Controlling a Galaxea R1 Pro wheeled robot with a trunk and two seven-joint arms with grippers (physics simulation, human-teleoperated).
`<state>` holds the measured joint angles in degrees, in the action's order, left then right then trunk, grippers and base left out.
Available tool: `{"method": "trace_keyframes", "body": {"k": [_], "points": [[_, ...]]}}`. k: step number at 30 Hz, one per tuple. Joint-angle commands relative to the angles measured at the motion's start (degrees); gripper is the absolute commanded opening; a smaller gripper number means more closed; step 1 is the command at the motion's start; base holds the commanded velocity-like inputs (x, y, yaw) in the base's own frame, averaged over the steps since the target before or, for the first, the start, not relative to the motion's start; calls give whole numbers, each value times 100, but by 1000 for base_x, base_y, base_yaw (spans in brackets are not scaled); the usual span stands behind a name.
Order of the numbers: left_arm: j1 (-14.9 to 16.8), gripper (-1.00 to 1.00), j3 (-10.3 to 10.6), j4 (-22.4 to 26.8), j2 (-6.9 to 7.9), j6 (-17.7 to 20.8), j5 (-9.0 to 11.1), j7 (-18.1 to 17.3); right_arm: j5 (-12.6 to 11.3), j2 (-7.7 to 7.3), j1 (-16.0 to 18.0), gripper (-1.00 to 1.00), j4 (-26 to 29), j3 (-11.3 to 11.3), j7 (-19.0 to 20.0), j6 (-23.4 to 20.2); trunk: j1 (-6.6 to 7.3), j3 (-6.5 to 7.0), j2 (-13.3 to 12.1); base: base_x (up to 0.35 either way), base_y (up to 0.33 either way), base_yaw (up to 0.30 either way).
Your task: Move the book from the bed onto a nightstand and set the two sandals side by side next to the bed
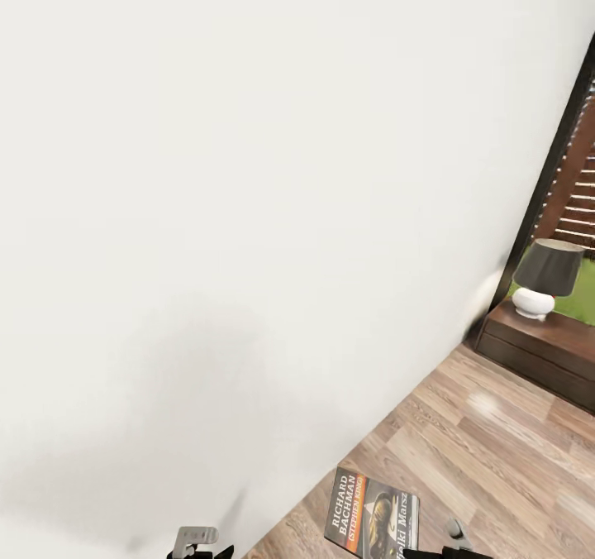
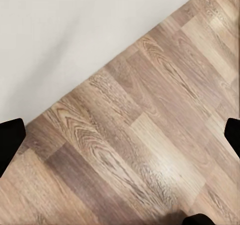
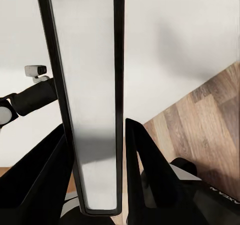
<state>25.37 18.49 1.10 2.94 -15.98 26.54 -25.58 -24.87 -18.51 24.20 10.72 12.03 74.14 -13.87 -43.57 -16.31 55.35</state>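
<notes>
The book [image 1: 372, 522] hangs low over the wood floor, its cover with the orange "Richard Bachman" band facing up. My right gripper [image 1: 450, 542] is shut on it. In the right wrist view the book [image 3: 92, 110] stands edge-on, clamped between the two black fingers [image 3: 145, 170]. My left gripper [image 1: 198, 542] is at the bottom edge by the white wall. Its fingertips [image 2: 10, 140] are spread wide apart over bare floor, holding nothing. The dark brown nightstand [image 1: 537, 348] stands at the far right. The bed and the sandals are out of view.
A big white wall [image 1: 248, 212] takes up most of the head view, close on the left. On the nightstand stands a lamp [image 1: 545, 278] with a dark shade and a white base. Behind it rises a dark window frame [image 1: 554, 154]. Wood-plank floor [image 1: 496, 443] leads to the nightstand.
</notes>
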Motion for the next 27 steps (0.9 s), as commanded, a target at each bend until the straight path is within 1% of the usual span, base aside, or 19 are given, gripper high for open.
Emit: {"method": "trace_keyframes", "body": {"k": [1,27], "points": [[3,100,49,-4,0,-20,53,-19,-61,-3,6,-100,0,42,13,-63,-1,-7,5,0,0,-280],[3,100,49,-4,-1,-20,53,-21,-61,-3,6,-100,0,44,13,-63,-1,-7,5,0,0,-280]]}}
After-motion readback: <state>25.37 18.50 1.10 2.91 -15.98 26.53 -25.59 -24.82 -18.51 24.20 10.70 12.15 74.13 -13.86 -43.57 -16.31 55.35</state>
